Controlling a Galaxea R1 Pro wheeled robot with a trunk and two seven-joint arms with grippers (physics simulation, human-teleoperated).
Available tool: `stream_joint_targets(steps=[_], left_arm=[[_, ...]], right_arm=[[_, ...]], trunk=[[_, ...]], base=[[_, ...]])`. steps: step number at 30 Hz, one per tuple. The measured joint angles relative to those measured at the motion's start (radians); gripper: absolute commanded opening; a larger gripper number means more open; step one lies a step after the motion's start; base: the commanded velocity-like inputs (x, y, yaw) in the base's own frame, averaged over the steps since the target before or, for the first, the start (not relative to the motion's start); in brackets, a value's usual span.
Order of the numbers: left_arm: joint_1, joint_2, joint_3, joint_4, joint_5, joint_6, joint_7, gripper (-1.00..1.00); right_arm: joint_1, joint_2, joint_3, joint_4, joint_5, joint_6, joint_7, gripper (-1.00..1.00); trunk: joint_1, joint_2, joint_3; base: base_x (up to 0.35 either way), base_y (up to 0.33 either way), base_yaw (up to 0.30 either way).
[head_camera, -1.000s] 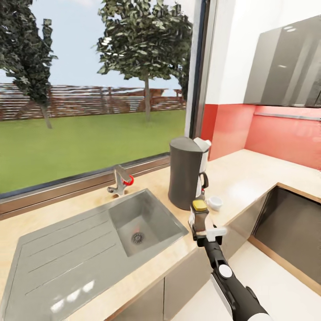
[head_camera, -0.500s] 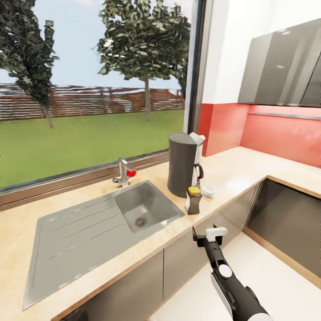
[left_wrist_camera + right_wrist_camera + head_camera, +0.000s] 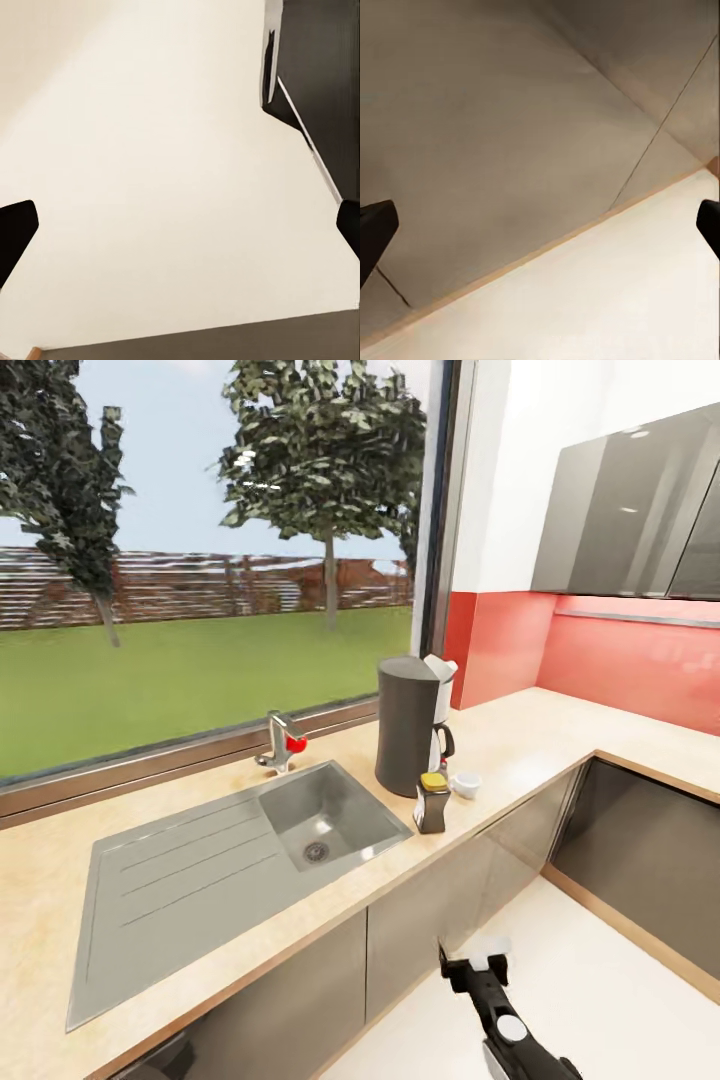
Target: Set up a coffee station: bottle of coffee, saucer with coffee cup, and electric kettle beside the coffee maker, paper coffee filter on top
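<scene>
The dark grey coffee maker [image 3: 408, 726] stands on the beige countertop [image 3: 530, 745] right of the sink, a white part showing at its top. Just in front of it is the bottle of coffee [image 3: 432, 803] with its yellow cap, upright and free. The white coffee cup [image 3: 466, 784] sits beside the bottle; whether a saucer lies under it is too small to tell. My right gripper [image 3: 466, 960] [image 3: 540, 229] hangs open and empty below the counter's edge, facing cabinet fronts. My left gripper [image 3: 180, 229] is open over pale floor. The electric kettle is out of view.
A steel sink [image 3: 330, 822] with drainboard and a faucet [image 3: 282, 743] lie left of the coffee maker. Dark glossy wall cabinets [image 3: 630, 510] hang over a red backsplash, with a thin grey ledge [image 3: 640, 620] beneath. The counter turns a corner at the right, enclosing pale floor [image 3: 600, 980].
My right gripper let go of the bottle of coffee, which now stands on the counter, and sank below the counter's edge. The view has pulled back from the counter.
</scene>
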State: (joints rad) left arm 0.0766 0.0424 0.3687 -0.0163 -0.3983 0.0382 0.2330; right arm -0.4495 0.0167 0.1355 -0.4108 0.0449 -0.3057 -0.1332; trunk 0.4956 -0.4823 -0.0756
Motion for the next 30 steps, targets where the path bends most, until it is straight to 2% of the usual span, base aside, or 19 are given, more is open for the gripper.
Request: stream_joint_targets(steps=[4, 6, 8, 10, 17, 25, 28, 30], left_arm=[[0.0, -0.001, -0.003, -0.001, -0.002, -0.034, -0.002, 1.0], [-0.001, -0.003, -0.004, -0.001, -0.003, -0.037, -0.003, 1.0], [-0.003, -0.008, -0.003, -0.002, -0.004, -0.043, -0.004, 1.0], [-0.003, -0.015, -0.004, -0.002, -0.004, -0.049, -0.005, 1.0], [-0.004, -0.027, -0.003, -0.003, -0.003, -0.103, -0.005, 1.0], [-0.005, -0.026, 0.002, -0.002, 0.001, -0.162, -0.008, 1.0], [-0.005, -0.025, 0.003, -0.002, 0.002, -0.181, -0.009, 1.0], [-0.005, -0.023, 0.005, -0.002, 0.002, -0.188, -0.009, 1.0]], right_arm=[[0.0, -0.004, -0.002, 0.17, -0.002, 0.001, 0.001, 1.0], [0.0, -0.005, -0.002, 0.22, -0.002, 0.001, 0.0, 1.0], [0.0, -0.006, -0.002, 0.329, -0.001, 0.002, 0.003, 1.0], [0.0, -0.006, 0.0, 0.357, 0.002, 0.004, 0.005, 1.0], [0.055, -0.006, 0.002, 0.381, 0.004, 0.007, 0.008, 1.0], [0.071, 0.001, 0.001, 0.381, 0.0, 0.007, 0.005, 1.0], [0.073, 0.012, 0.0, 0.381, -0.002, 0.008, 0.004, 1.0], [0.073, 0.032, -0.001, 0.38, -0.003, 0.009, 0.002, 1.0]], trunk=[[0.0, 0.0, 0.0], [0.0, 0.0, 0.0], [0.0, 0.0, 0.0], [0.0, 0.0, 0.0], [0.0, 0.0, 0.0], [0.0, 0.0, 0.0], [0.0, 0.0, 0.0], [0.0, 0.0, 0.0]], base=[[0.0, 0.0, 0.0], [0.0, 0.0, 0.0], [0.0, 0.0, 0.0], [0.0, 0.0, 0.0], [0.0, 0.0, 0.0], [0.0, 0.0, 0.0], [0.0, 0.0, 0.0], [0.0, 0.0, 0.0]])
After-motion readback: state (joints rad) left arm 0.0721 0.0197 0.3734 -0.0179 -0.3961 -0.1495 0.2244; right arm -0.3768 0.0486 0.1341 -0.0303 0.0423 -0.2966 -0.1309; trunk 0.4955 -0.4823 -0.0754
